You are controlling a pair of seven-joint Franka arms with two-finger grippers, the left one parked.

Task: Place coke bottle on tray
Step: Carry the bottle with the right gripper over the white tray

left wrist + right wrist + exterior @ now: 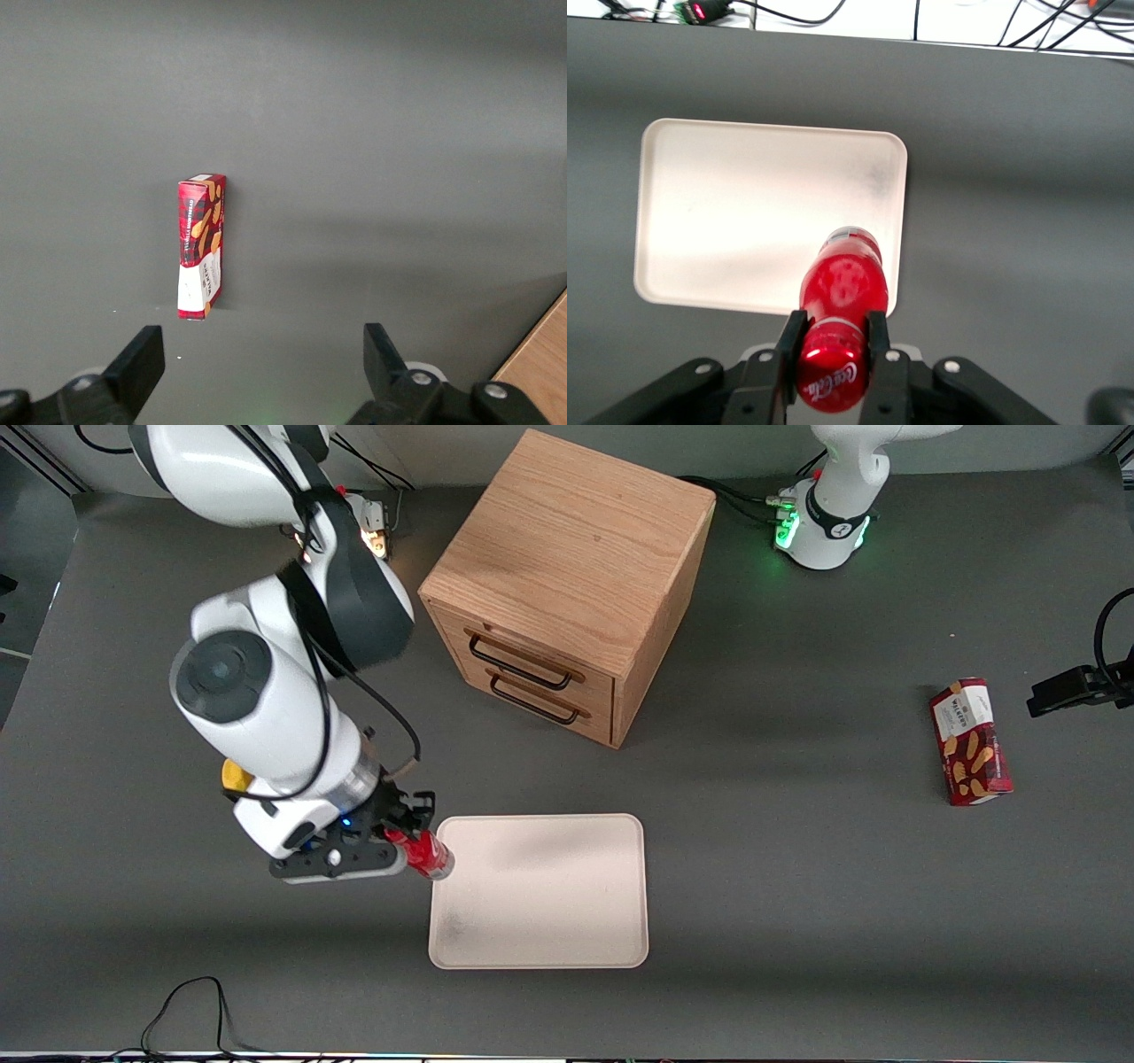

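Observation:
My gripper (400, 854) is shut on the coke bottle (427, 856), a slim red bottle held by its cap end above the corner of the cream-white tray (549, 903) at the working arm's end. In the right wrist view the fingers (790, 341) clamp the red cap, white script showing, and the bottle (842, 283) hangs over the tray's rim (897, 221). The bottle's base is above the tray's edge, not resting on it.
A wooden two-drawer cabinet (567, 584) stands farther from the front camera than the tray. A red biscuit box (970, 741) lies toward the parked arm's end of the table; it also shows in the left wrist view (201, 245). Cables lie along the table's near edge.

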